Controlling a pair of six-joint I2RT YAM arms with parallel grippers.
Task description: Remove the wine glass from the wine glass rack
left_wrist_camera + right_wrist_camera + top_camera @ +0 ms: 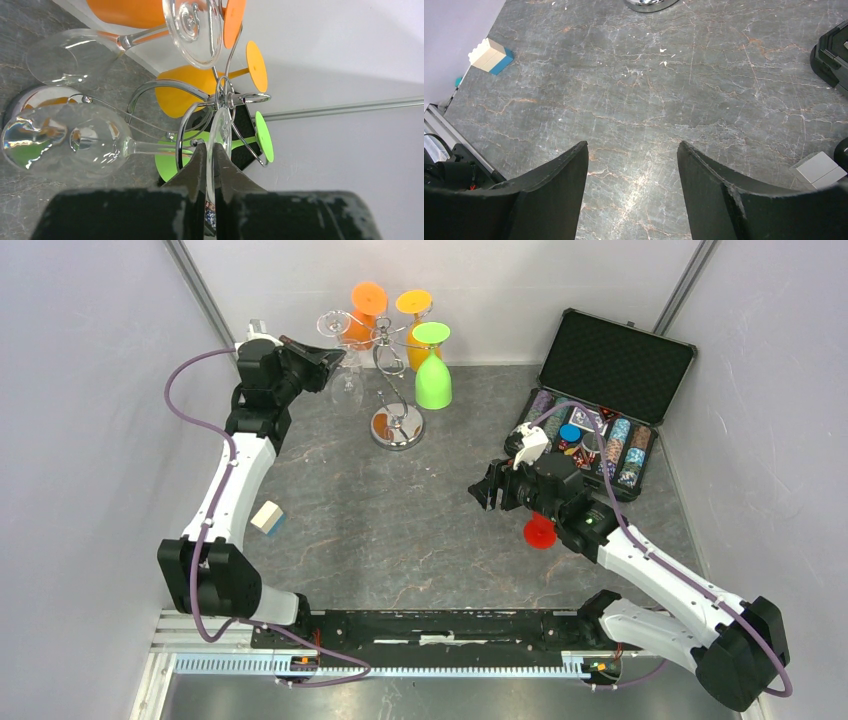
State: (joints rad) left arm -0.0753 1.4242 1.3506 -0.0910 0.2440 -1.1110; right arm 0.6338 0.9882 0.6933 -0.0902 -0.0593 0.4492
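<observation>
- The left end effector (pixel 212 159) is pressed together on the thin, edge-on foot (pixel 220 130) of a clear wine glass (pixel 95 145). The disc sits right between its fingertips. I judge the foot was chosen because it is the part that rides in the wine glass rack (pixel 227 97) and has to slide free of it.
- The glass hangs from a curled arm of the rack just ahead of the fingertips, so the grasp is made at the rack's top rather than at the bowl.
- Its long axis runs crosswise to the fingers. The stem (pixel 155 147) and bowl lead away from the fingertips to one side, which is left in the wrist view. From the top view I judge it hangs foot up, with its mouth toward the bench (pixel 420 530).
- A second clear glass (pixel 70 57), orange glasses (pixel 175 97) and a green glass (pixel 167 170) crowd just beyond and beside the fingertips. A pull along the arm looks safest.
- The right end effector (pixel 631 150) is spread with only bare bench below it, well apart from the rack and probably idle.
</observation>
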